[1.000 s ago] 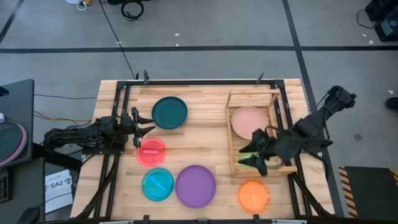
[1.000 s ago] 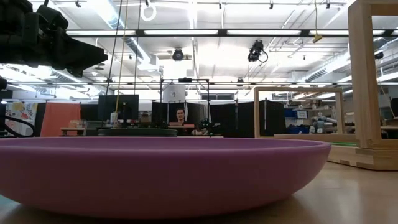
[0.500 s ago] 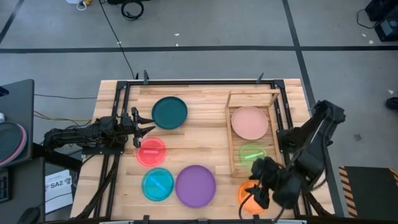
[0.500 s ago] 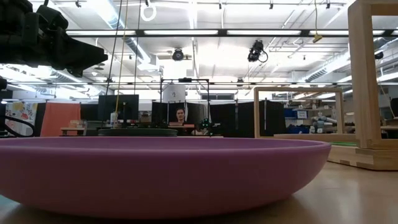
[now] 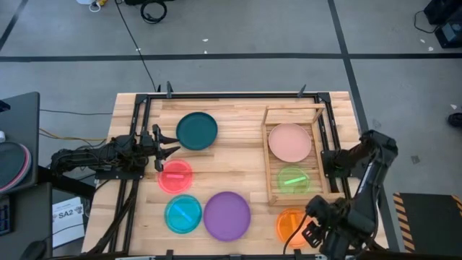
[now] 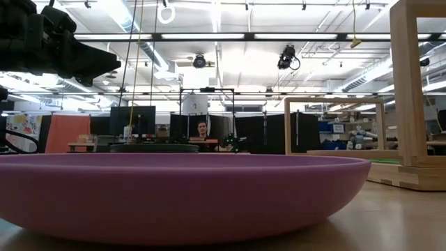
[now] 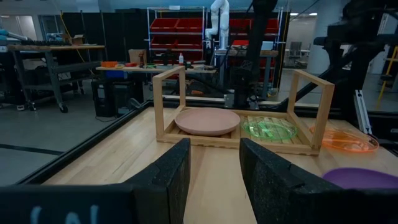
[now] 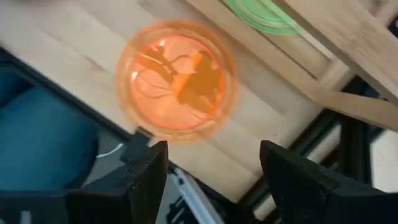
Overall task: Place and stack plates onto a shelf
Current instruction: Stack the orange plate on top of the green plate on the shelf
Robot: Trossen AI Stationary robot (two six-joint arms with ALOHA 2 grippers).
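The light-wood shelf (image 5: 268,155) stands at the right and holds a pale pink plate (image 5: 290,142) and a green plate (image 5: 293,179), both flat on its slats. On the table lie a dark teal plate (image 5: 196,131), a red-pink plate (image 5: 175,176), a cyan plate (image 5: 182,214), a purple plate (image 5: 227,215) and an orange plate (image 5: 287,225). My right gripper (image 8: 214,180) hangs open above the orange plate (image 8: 176,81), pointing down, touching nothing. My left gripper (image 7: 214,174) waits open at the table's left, pointing level toward the shelf (image 7: 314,121).
Black frame rails run along the table's edges (image 5: 137,144). The orange plate lies close to the near right corner, just in front of the shelf's near rail (image 8: 323,93). In the low view the purple plate (image 6: 181,192) fills the foreground. A person sits far behind the table.
My right gripper has swung from above the green plate at the shelf's near end toward the table's near edge, sinking a little and tipping until it points down over the orange plate. The green plate stays lying in the shelf.
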